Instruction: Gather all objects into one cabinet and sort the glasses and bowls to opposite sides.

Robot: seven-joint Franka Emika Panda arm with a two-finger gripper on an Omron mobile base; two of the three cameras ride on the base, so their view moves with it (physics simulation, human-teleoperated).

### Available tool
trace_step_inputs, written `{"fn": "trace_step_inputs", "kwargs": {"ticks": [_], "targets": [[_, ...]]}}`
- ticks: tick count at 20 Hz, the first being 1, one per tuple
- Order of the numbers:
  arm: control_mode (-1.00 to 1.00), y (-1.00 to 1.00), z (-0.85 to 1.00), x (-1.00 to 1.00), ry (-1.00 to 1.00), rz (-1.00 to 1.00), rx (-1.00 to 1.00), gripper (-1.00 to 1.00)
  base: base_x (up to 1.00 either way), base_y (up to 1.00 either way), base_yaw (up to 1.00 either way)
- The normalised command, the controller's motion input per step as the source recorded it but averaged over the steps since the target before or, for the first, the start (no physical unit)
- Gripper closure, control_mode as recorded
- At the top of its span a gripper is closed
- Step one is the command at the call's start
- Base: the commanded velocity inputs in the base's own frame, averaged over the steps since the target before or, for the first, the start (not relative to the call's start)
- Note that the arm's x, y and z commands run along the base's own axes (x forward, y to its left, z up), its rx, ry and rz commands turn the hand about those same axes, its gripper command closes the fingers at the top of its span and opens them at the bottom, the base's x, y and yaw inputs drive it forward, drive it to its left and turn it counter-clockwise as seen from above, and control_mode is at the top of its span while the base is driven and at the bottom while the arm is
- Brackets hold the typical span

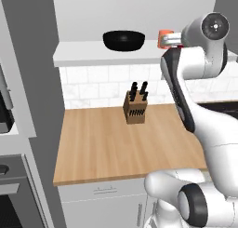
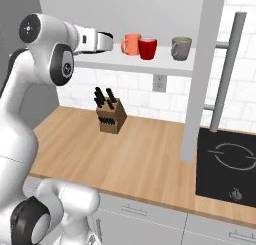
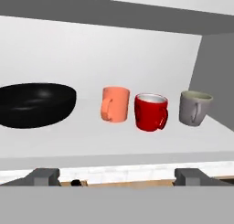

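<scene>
Gripper (image 3: 117, 176) spread wide, empty, just short of the shelf (image 3: 114, 145) edge. Bowl (image 3: 34, 104) sits left; orange cup (image 3: 115, 104), red cup (image 3: 151, 111) and mug (image 3: 194, 108) right. Sorting appears complete; back straight out. Both base views show the hob (image 2: 227, 164).

even, soft rendered light, bright throughout with no harsh glare; the black bowl (image 3: 34, 104) carries a faint pale sheen on its side. weak shadows lie under the shelf board (image 1: 107, 55) and beside the knife block (image 1: 135, 108). edges look slightly soft and low-resolution, without lens distortion.
</scene>
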Motion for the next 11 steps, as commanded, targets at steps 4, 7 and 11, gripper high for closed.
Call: {"fn": "trace_step_inputs", "kwargs": {"ticks": [4,7,11], "targets": [[-1.00,0.87,0.01,-0.19,0.15,0.00,0.00,-1.00,0.00,0.00,0.00],[-1.00,0.73,0.00,-0.02,0.15,0.00,0.03,-1.00,0.00,0.00,0.00],[-1.00,0.68,0.00,0.00,0.15,-0.01,0.13,-1.00,0.00,0.00,0.00]]}}
